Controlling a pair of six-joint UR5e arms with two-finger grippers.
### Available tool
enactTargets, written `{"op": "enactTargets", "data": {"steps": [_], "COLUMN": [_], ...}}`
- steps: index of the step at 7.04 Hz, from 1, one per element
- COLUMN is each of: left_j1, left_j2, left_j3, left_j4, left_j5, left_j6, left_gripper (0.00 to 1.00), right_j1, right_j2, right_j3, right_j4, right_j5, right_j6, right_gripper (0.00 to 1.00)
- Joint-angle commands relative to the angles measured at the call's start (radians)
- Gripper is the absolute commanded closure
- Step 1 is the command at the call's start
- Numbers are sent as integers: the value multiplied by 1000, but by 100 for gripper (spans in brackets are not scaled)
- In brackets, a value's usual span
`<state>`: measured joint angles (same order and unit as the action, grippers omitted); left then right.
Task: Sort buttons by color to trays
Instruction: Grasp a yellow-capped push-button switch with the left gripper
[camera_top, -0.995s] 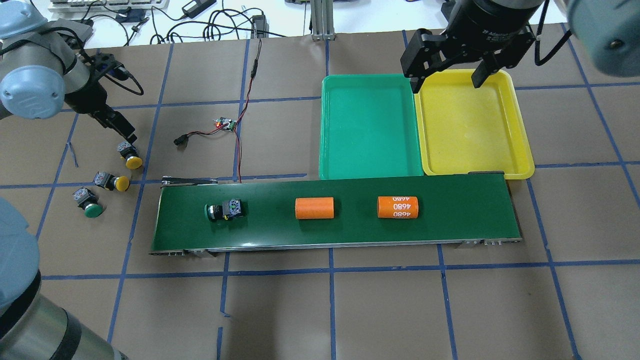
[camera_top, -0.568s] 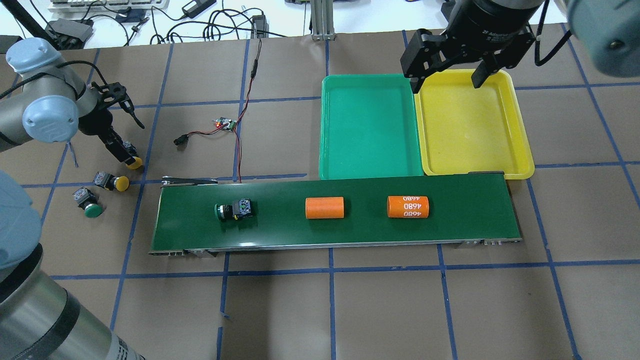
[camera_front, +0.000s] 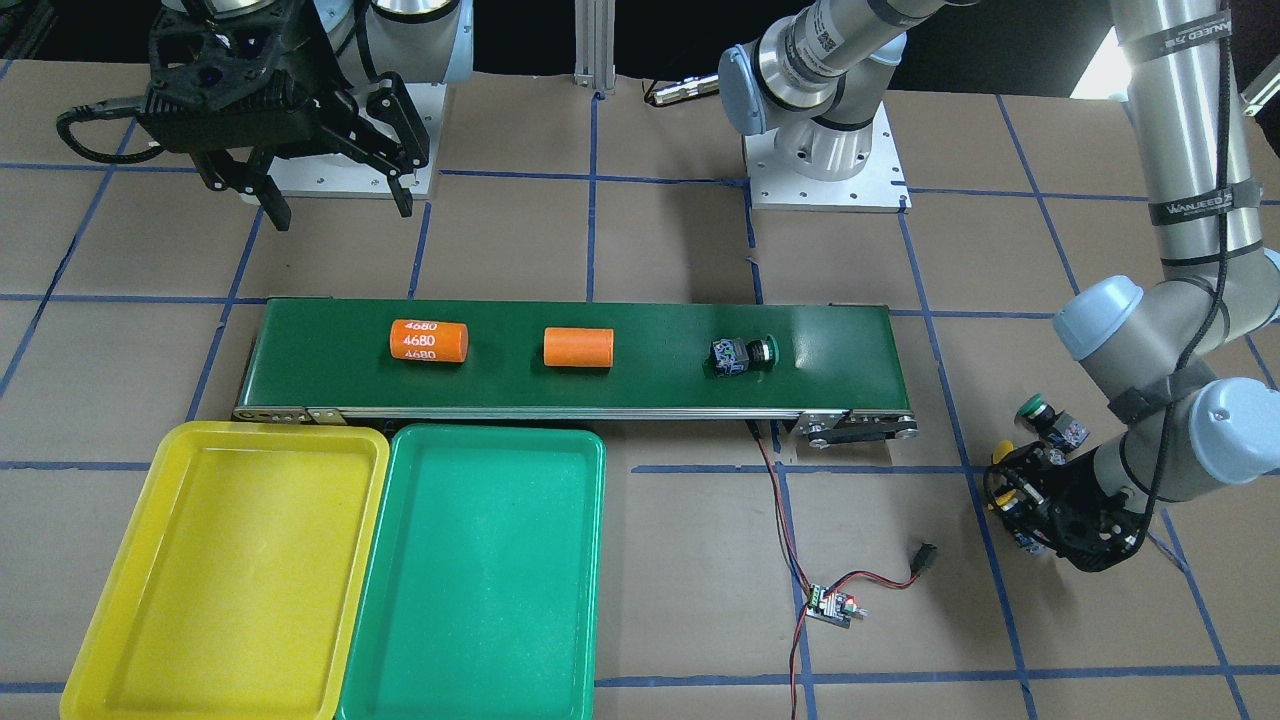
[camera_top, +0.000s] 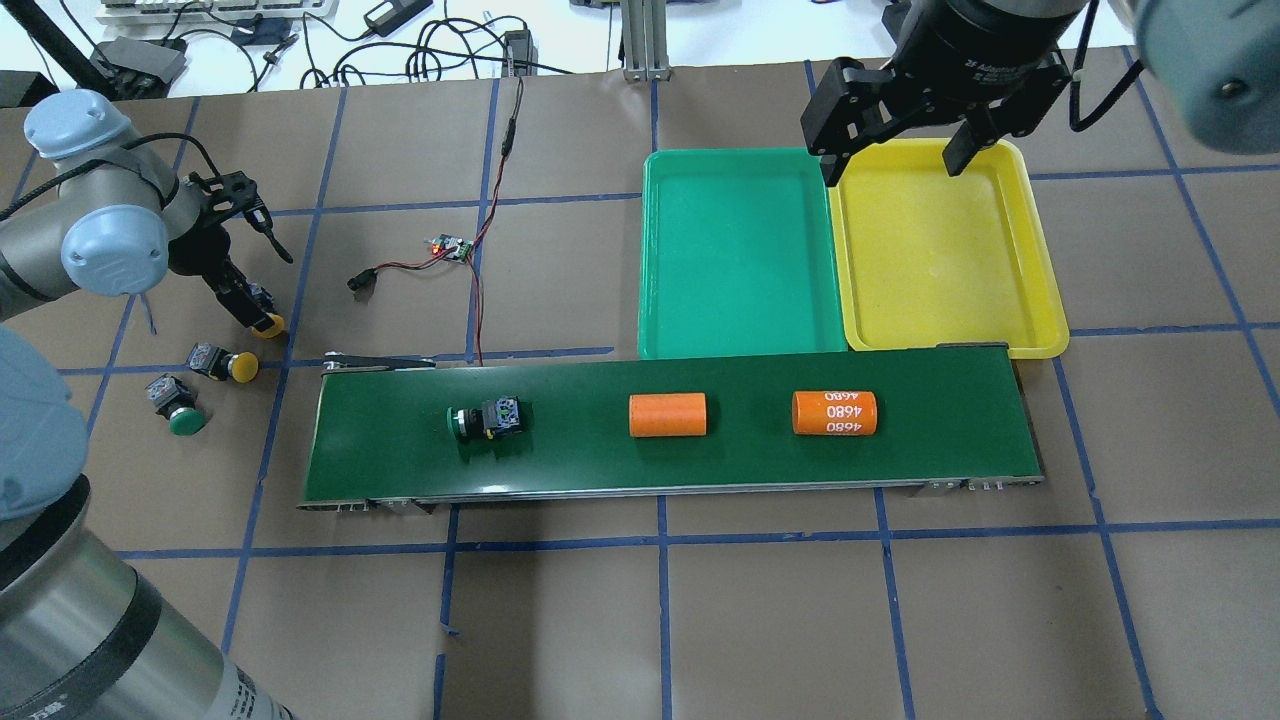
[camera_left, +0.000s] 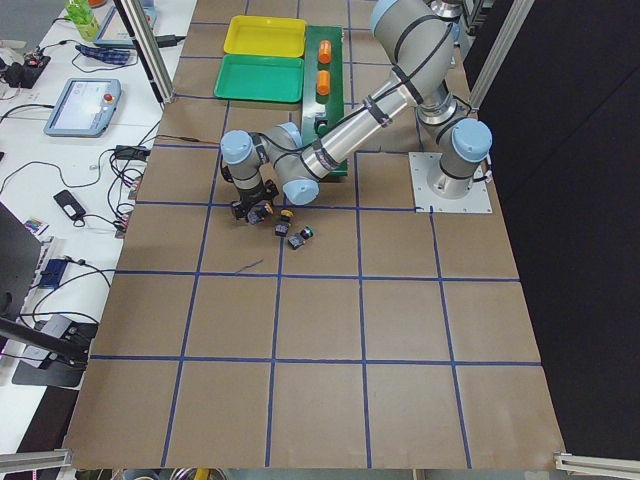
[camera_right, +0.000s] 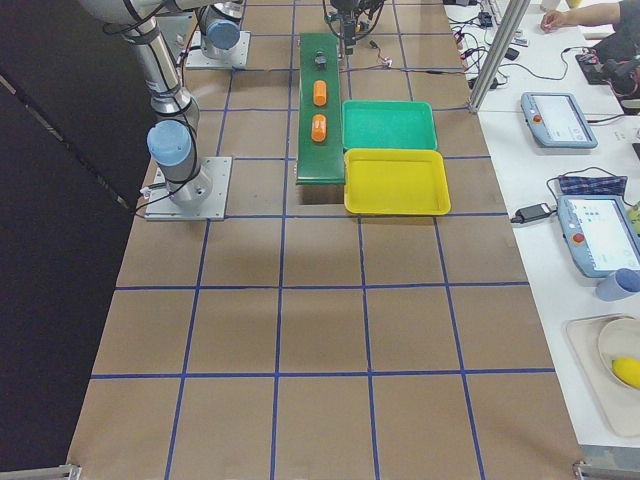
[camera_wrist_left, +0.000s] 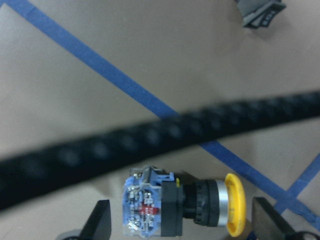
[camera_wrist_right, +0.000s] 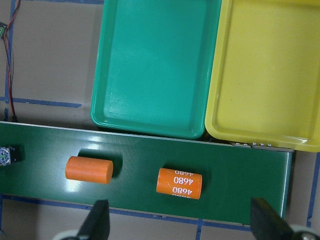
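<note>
Yellow-capped button (camera_top: 266, 322) lies on the table between the spread, unclosed fingers of the left claw (camera_wrist_left: 182, 224), which has dropped over it; gripping looks next. The belt (camera_top: 700, 470) has carried the green button (camera_top: 485, 420) rightwards. The right claw (camera_top: 892, 165) hangs spread above the yellow tray (camera_top: 1045, 300).

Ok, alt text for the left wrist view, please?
A yellow-capped button lies on its side on the brown table, between the fingers of the open left gripper, touching neither. A blurred black cable crosses the picture above it.
</note>
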<state>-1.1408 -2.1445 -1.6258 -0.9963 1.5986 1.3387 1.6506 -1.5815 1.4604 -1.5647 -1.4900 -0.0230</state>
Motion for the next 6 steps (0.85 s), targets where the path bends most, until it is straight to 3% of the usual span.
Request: {"op": "enactTargets", "data": {"steps": [1,2,3,4,6], "left_j1": [1,3,3,3,-7], "left_j2": [-3,-5,-3,20,84], "left_j3": [-14,-5,-8,-22,-43], "left_j4": [1,1,1,-4,-72], "left_j5": [-2,-2,0,1,0], "left_j6": [-1,-19,-57,-166,-318], "left_gripper": [0,0,48,85,89], "right_j1": [0,0,0,0,0], "right_j2": [0,0,0,0,0], "right_j3": [0,0,0,1,2], "right_j4": [0,0,0,2,2], "right_j5": [0,0,0,0,-1], "right_j6": [0,0,0,0,0], "right_gripper": [0,0,0,0,0]}}
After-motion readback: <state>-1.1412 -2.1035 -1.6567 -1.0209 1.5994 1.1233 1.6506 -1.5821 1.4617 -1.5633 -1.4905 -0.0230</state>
